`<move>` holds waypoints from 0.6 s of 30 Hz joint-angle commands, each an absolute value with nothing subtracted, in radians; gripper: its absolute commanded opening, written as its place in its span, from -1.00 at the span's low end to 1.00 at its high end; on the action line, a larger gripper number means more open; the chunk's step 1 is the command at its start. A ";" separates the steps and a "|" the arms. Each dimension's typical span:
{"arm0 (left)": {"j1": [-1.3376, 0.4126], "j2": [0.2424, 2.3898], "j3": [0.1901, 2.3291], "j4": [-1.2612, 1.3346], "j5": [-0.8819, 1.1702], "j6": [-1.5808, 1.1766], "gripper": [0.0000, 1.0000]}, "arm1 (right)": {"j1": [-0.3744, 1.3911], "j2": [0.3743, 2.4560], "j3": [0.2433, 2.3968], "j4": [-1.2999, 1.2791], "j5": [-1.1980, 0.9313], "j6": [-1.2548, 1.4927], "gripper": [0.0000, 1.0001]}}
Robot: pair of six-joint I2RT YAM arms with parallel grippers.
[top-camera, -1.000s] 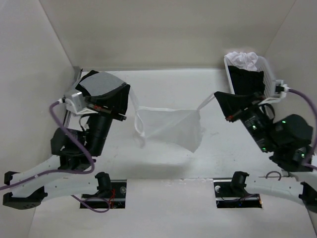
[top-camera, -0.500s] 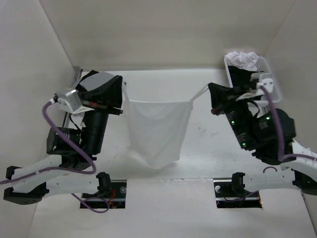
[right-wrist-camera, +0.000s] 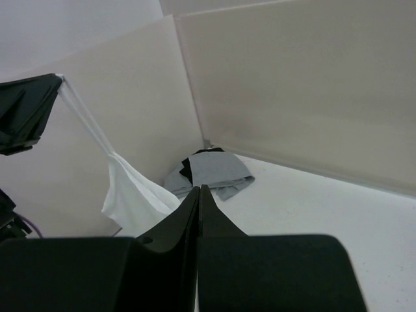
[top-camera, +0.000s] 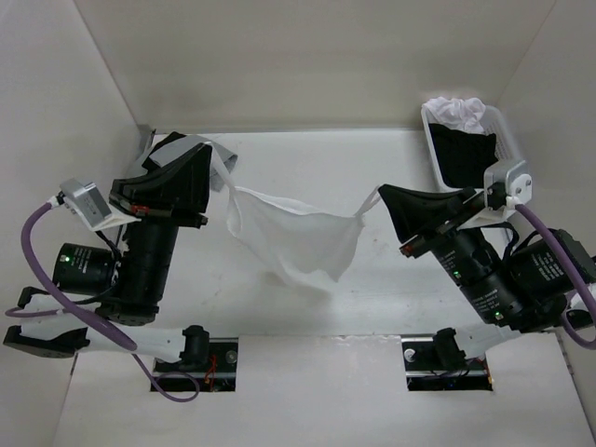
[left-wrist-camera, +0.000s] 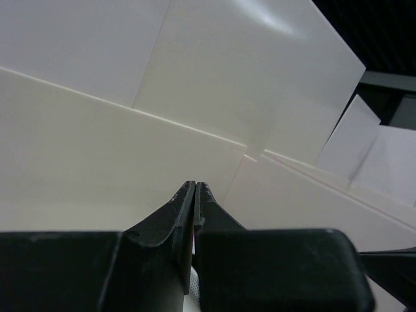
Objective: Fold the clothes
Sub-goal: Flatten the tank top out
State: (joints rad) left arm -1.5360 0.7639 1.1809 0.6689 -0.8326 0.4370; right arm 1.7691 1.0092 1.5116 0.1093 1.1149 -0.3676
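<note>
The left gripper (left-wrist-camera: pixel 195 187) has its jaws pressed together, and a sliver of white shows low between them. In the overhead view a narrow strap runs from its tip, so it appears clamped on that strap. The right gripper (right-wrist-camera: pixel 198 190) is likewise closed. Its own camera shows no cloth between its jaws, but from above the other strap leads straight to its tip.

Between the two arms hangs the thin white sleeveless camisole (top-camera: pixel 303 237), held up by its straps above the middle of the white table (top-camera: pixel 307 158), its body sagging and bunched toward the lower edge. Whether that edge touches the table I cannot tell.

A crumpled grey and black garment (right-wrist-camera: pixel 218 172) lies in the far corner, and a white wire basket (top-camera: pixel 509 140) sits far right.

This looks like the spreading step. Next, the left gripper will probably open and let go of its strap.
</note>
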 commanded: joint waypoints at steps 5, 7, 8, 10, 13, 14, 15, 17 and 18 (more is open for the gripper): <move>-1.593 0.807 1.174 0.873 -0.853 0.644 -0.98 | 1.696 0.968 1.413 0.357 1.160 -0.512 -1.00; -1.566 0.813 1.123 0.920 -0.854 0.660 -0.96 | 1.606 0.943 1.361 0.341 1.117 -0.448 -1.00; -1.535 0.815 1.083 0.939 -0.859 0.655 -0.95 | 1.549 0.934 1.336 0.318 1.083 -0.399 -1.00; -1.445 0.815 0.998 0.959 -0.868 0.618 -0.94 | 1.454 0.931 1.316 0.209 1.019 -0.269 -1.00; -1.276 0.825 0.863 0.927 -0.859 0.467 -0.92 | 1.273 0.956 1.313 0.028 0.837 -0.033 -1.00; -1.198 0.839 0.818 0.890 -0.850 0.389 -0.92 | 1.178 0.972 1.309 -0.021 0.742 0.050 -1.00; -1.121 0.856 0.784 0.837 -0.832 0.288 -0.92 | 1.077 0.994 1.299 -0.049 0.647 0.120 -1.00; -0.992 0.883 0.759 0.731 -0.758 0.130 -0.92 | 0.901 1.049 1.283 -0.061 0.486 0.216 -1.00; -0.901 0.912 0.762 0.669 -0.688 0.032 -0.91 | 0.824 1.083 1.279 -0.063 0.427 0.254 -1.00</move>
State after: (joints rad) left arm -1.0714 0.8661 0.7795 0.8112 -0.8177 0.3424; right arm 1.0031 1.0073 1.3018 0.0349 0.7315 0.0002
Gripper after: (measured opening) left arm 0.043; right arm 0.002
